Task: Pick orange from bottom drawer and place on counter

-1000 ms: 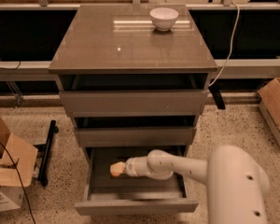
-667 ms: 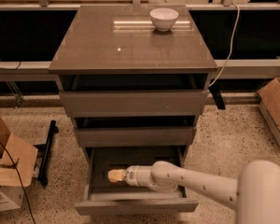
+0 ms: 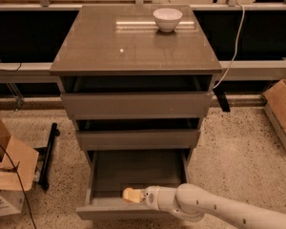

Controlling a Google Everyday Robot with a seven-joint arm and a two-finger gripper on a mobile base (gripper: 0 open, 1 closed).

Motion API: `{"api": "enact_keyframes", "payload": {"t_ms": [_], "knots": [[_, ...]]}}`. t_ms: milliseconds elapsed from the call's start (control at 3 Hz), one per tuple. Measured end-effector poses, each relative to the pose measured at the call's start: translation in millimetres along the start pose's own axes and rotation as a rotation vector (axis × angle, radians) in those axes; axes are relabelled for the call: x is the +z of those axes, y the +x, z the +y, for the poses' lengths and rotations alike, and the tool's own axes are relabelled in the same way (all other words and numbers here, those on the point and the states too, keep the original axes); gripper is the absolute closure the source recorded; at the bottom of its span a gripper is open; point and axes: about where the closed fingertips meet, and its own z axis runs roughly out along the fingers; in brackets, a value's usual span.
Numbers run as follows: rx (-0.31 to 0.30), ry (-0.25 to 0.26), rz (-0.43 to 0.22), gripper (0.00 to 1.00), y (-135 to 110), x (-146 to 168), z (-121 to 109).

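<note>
gripper [image 3: 131,194] low inside the open bottom drawer [image 3: 133,170], near its front; white bowl [image 3: 167,19] on counter [image 3: 109,46]

The glossy bench [image 3: 109,46] carries a white bowl [image 3: 167,19] near its back edge; the pincer [image 3: 129,194] is in the bottom drawer [image 3: 138,168].

Smooth white jointed arm [image 3: 219,208] — pale tan hand [image 3: 131,194] inside the bottom drawer [image 3: 133,168].

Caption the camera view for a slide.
Arm's gripper sits inside the open bottom drawer, near its front, while a white bowl stands on the counter.
</note>
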Motion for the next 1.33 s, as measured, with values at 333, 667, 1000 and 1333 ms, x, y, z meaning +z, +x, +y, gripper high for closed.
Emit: {"api": "enact_keyframes", "payload": {"t_ms": [333, 667, 1000, 1333], "knots": [[-0.001, -0.002, 0.008, 1.0, 0.1, 1.1, 1.2], [-0.025, 0.044, 0.033, 1.0, -8.3, -12.9, 13.3], [-0.069, 0.116, 0.076, 1.0, -15.2, -40.4, 39.5], [-0.134, 0.187, 0.138, 1.0, -47.0, -66.2, 62.7]]}}
